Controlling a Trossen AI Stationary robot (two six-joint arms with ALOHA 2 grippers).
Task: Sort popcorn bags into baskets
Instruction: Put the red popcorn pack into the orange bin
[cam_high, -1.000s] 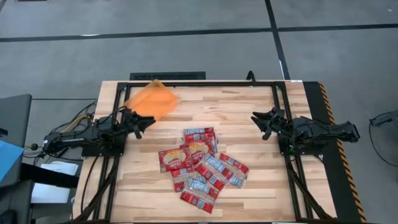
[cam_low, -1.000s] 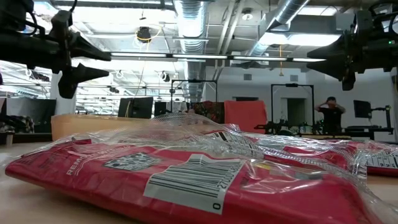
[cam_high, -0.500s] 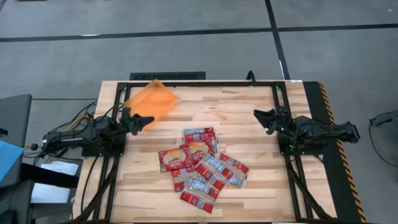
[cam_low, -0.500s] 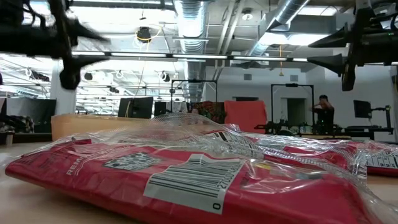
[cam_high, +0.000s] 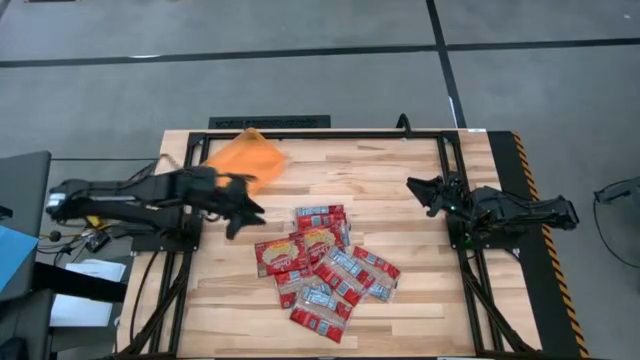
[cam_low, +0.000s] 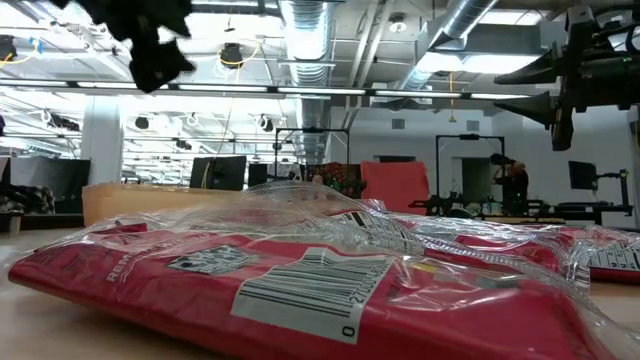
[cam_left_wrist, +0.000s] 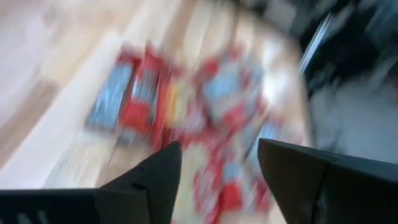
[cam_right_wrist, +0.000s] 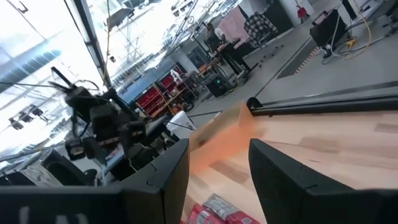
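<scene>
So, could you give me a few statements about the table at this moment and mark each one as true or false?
1. The orange basket already holds several popcorn bags. False: no bag is visible in it; the popcorn bags lie in a pile on the wooden table.
2. The left gripper is between the basket and the pile, with open jaws. True.
3. The right gripper holds a bag. False: it is empty and open, at the right side of the table, apart from the pile.
4. The basket sits at the far left corner of the table. True.
5. Some bags overlap each other. True.
</scene>
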